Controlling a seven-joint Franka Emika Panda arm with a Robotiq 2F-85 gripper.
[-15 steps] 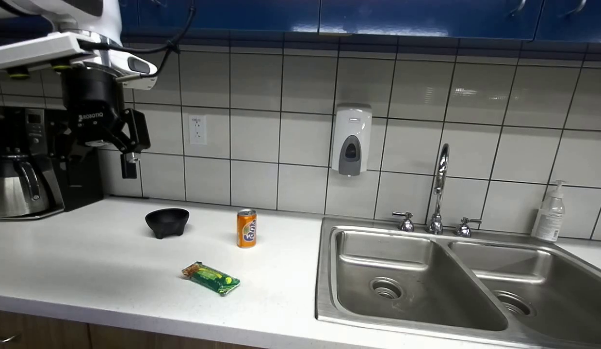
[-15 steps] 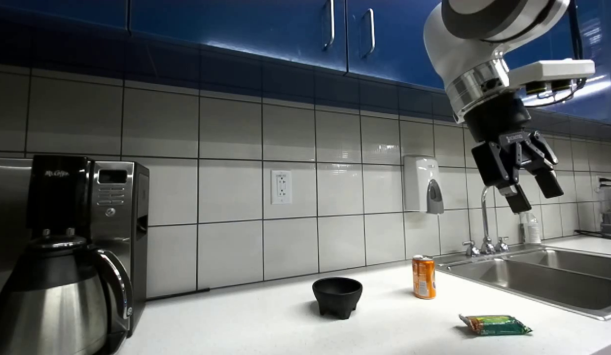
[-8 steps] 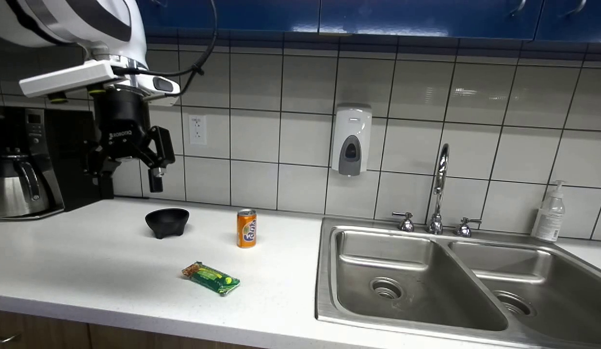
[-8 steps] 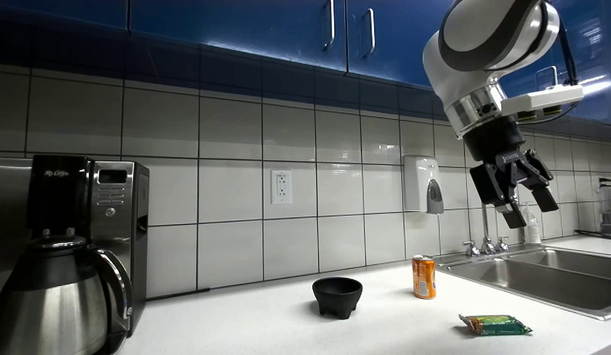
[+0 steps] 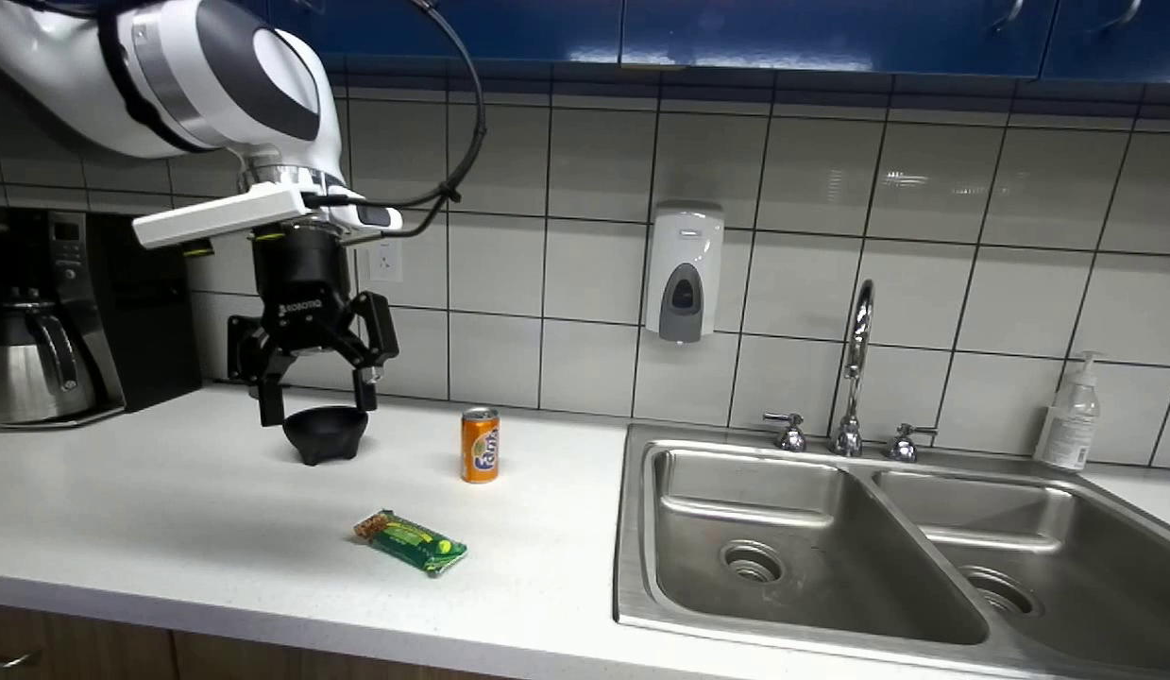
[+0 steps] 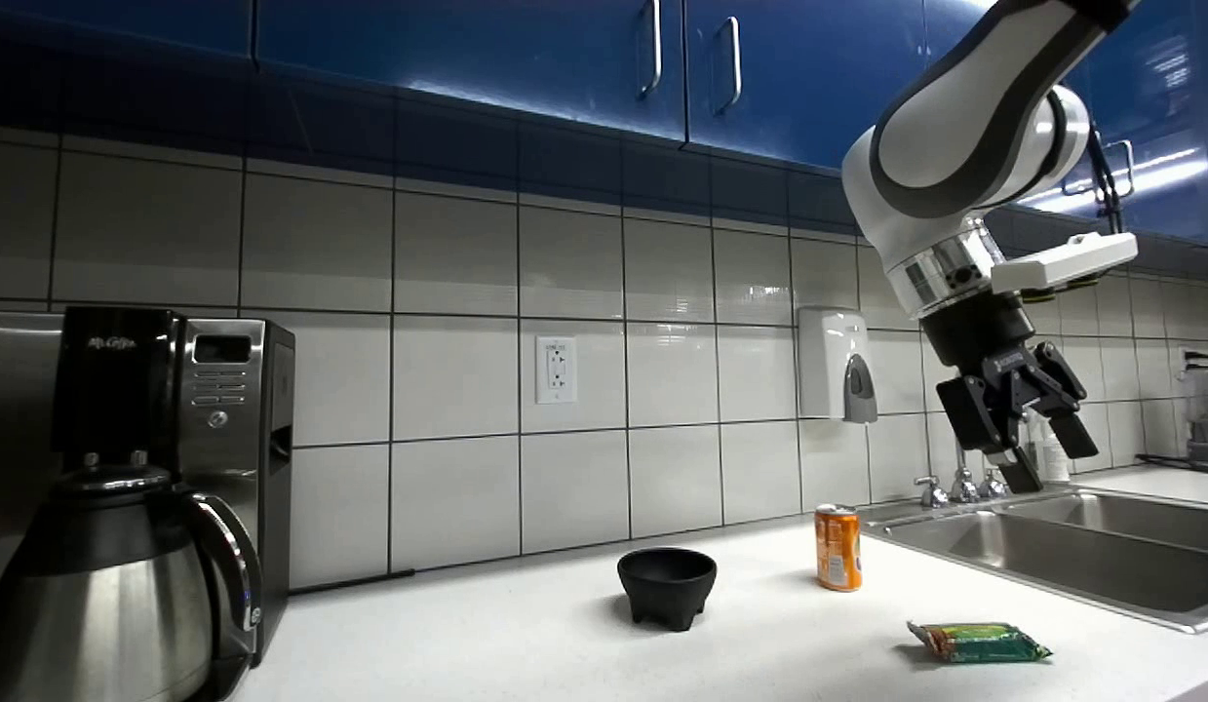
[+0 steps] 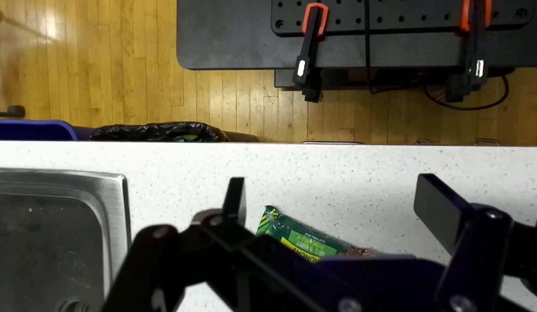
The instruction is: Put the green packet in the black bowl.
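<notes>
The green packet lies flat on the white counter in both exterior views (image 5: 411, 541) (image 6: 984, 643). It also shows in the wrist view (image 7: 294, 234), partly hidden behind the gripper's linkage. The black bowl (image 5: 326, 434) stands upright on the counter, farther back than the packet; it also shows in an exterior view (image 6: 667, 585) and is out of the wrist view. My gripper (image 5: 318, 398) is open and empty, pointing down. An exterior view shows it (image 6: 1050, 456) well above the counter, over the packet's side. In the wrist view the packet lies below the spread fingers (image 7: 336, 204).
An orange can (image 5: 480, 446) stands between the bowl and the sink (image 5: 634, 529). A coffee machine (image 6: 175, 468) stands at the bowl's far side. A soap dispenser (image 5: 686, 274) hangs on the tiled wall. The counter's front edge (image 7: 268, 144) runs near the packet.
My gripper has moved down towards the counter, and towards the right in the exterior view with the full sink. It stays open. The packet, bowl and can have not moved.
</notes>
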